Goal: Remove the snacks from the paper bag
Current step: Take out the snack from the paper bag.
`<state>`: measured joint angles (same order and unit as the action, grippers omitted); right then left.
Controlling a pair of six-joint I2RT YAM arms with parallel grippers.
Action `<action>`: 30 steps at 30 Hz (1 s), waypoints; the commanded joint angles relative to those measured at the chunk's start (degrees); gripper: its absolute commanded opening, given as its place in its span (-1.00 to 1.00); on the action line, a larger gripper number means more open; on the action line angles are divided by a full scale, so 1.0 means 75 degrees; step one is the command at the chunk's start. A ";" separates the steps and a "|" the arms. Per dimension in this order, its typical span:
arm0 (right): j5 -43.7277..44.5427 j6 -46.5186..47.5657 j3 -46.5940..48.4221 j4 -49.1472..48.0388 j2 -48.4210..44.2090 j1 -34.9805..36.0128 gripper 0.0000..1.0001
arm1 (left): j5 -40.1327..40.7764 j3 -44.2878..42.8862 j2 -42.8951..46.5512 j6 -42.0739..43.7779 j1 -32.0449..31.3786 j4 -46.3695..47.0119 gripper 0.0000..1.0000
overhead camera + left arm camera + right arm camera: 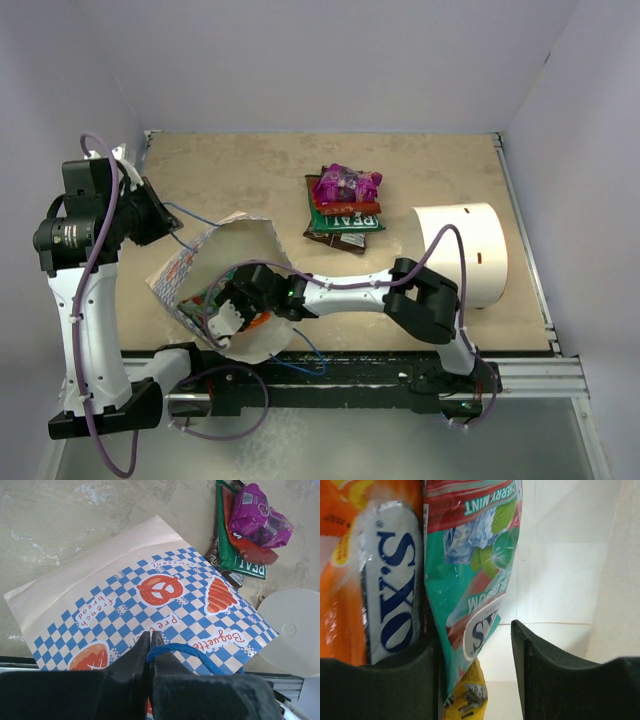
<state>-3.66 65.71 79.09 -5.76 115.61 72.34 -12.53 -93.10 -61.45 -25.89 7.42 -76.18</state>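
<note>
The paper bag (pixel 205 262) lies on its side on the table, mouth toward the right arm, its blue checks and orange logos filling the left wrist view (pixel 150 590). My left gripper (pixel 150 636) is shut on the bag's blue string handle (pixel 195 652), at the bag's left side (pixel 165 222). My right gripper (pixel 235 305) reaches into the bag's mouth and stands open (pixel 472 630). Inside, a teal snack packet (pixel 470 555) lies against its left finger, with an orange packet (pixel 350 580) and a yellow one (pixel 467 695) beside it. A gap separates the teal packet from the right finger.
A magenta packet (pixel 345 183) sits on a small pile of dark green and red packets (pixel 345 218) at the table's middle back. A plain white cylinder (pixel 465 250) lies at the right. A metal rail (pixel 400 375) runs along the near edge.
</note>
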 commanded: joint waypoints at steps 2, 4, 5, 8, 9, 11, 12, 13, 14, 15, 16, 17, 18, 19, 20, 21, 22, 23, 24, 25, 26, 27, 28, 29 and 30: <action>0.0150 0.0119 0.0352 -0.1410 0.0192 0.0008 -0.06 | -0.0193 -0.0068 -0.0014 0.0077 -0.0005 0.0138 -1.00; 0.0061 0.0112 0.0385 -0.1630 0.0232 0.0003 -0.20 | -0.0192 -0.0044 0.0000 0.0070 -0.0011 0.0144 -1.00; 0.0014 0.0110 0.0386 -0.1684 0.0230 0.0000 -0.30 | -0.0189 -0.0034 0.0008 0.0066 -0.0009 0.0158 -1.00; -0.0159 0.0110 0.0398 -0.1522 0.0106 0.0003 -0.65 | -0.0192 -0.0041 0.0028 0.0070 -0.0005 0.0162 -1.00; -0.0217 0.0109 0.0397 -0.1405 0.0027 0.0000 -0.75 | -0.0182 -0.0042 0.0032 0.0066 -0.0005 0.0172 -1.00; -0.0509 0.0046 0.0403 -0.1182 -0.0189 0.0003 -0.98 | -0.0137 -0.0066 0.0028 0.0074 -0.0006 0.0170 -1.00; -0.0743 -0.0052 0.0440 -0.0938 -0.0325 0.0000 -1.00 | -0.0088 -0.0093 0.0030 0.0077 -0.0005 0.0158 -1.00; -0.0912 -0.0202 0.0465 -0.0764 -0.0478 0.0003 -1.00 | -0.0052 -0.0117 0.0033 0.0077 -0.0005 0.0145 -1.00; -0.0992 -0.0375 0.0451 -0.0682 -0.0659 -0.0004 -1.00 | -0.0015 -0.0122 0.0051 0.0092 -0.0009 0.0139 -1.00; -0.1039 -0.0489 0.0396 -0.0598 -0.0829 -0.0011 -1.00 | 0.0025 -0.0122 0.0070 0.0089 -0.0007 0.0138 -1.00; -0.1081 -0.0603 0.0372 -0.0497 -0.1016 -0.0006 -1.00 | 0.0074 -0.0121 0.0091 0.0090 -0.0005 0.0129 -1.00; -0.1097 -0.0831 0.0373 -0.0392 -0.1249 -0.0010 -1.00 | 0.0112 -0.0128 0.0110 0.0089 -0.0005 0.0125 -1.00; -0.1053 -0.1035 0.0372 -0.0315 -0.1408 -0.0008 -1.00 | 0.0148 -0.0145 0.0118 0.0086 -0.0006 0.0137 -1.00; -0.1002 -0.1179 0.0373 -0.0201 -0.1575 -0.0010 -1.00 | 0.0192 -0.0156 0.0125 0.0078 -0.0011 0.0144 -1.00; -0.0976 -0.1270 0.0367 -0.0036 -0.1726 -0.0010 -1.00 | 0.0238 -0.0176 0.0135 0.0071 -0.0006 0.0159 -1.00; -0.0966 -0.1327 0.0384 0.0146 -0.1899 -0.0012 -1.00 | 0.0279 -0.0198 0.0140 0.0072 -0.0005 0.0182 -1.00; -0.0981 -0.1400 0.0370 0.0340 -0.2065 -0.0010 -1.00 | 0.0323 -0.0223 0.0153 0.0063 -0.0005 0.0215 -1.00; -0.0996 -0.1509 0.0358 0.0512 -0.2234 -0.0012 -1.00 | 0.0379 -0.0236 0.0163 0.0046 -0.0006 0.0272 -1.00; -0.1019 -0.1660 0.0333 0.0648 -0.2419 -0.0012 -1.00 | 0.0417 -0.0242 0.0177 0.0028 -0.0005 0.0328 -1.00; -0.1023 -0.1821 0.0289 0.0751 -0.2584 -0.0009 -1.00 | 0.0458 -0.0237 0.0192 0.0011 -0.0007 0.0371 -1.00; -0.1018 -0.2004 0.0250 0.0846 -0.2771 -0.0010 -1.00 | 0.0505 -0.0222 0.0216 -0.0022 -0.0005 0.0428 -1.00; -0.1037 -0.2154 0.0211 0.0949 -0.2962 -0.0009 -1.00 | 0.0540 -0.0189 0.0246 -0.0057 -0.0005 0.0508 -1.00; -0.1060 -0.2290 0.0188 0.1076 -0.3145 -0.0009 -1.00 | 0.0569 -0.0144 0.0279 -0.0092 -0.0005 0.0573 -1.00; -0.1057 -0.2479 0.0132 0.1170 -0.3347 -0.0010 -1.00 | 0.0614 -0.0113 0.0318 -0.0124 -0.0005 0.0645 -1.00; -0.1009 -0.2725 0.0076 0.1212 -0.3550 -0.0018 -1.00 | 0.0670 -0.0073 0.0356 -0.0146 -0.0005 0.0714 -1.00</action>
<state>-10.07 52.58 79.37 1.52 95.07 72.31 -9.87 -93.10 -60.42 -26.02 7.42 -75.29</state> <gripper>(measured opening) 0.024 0.009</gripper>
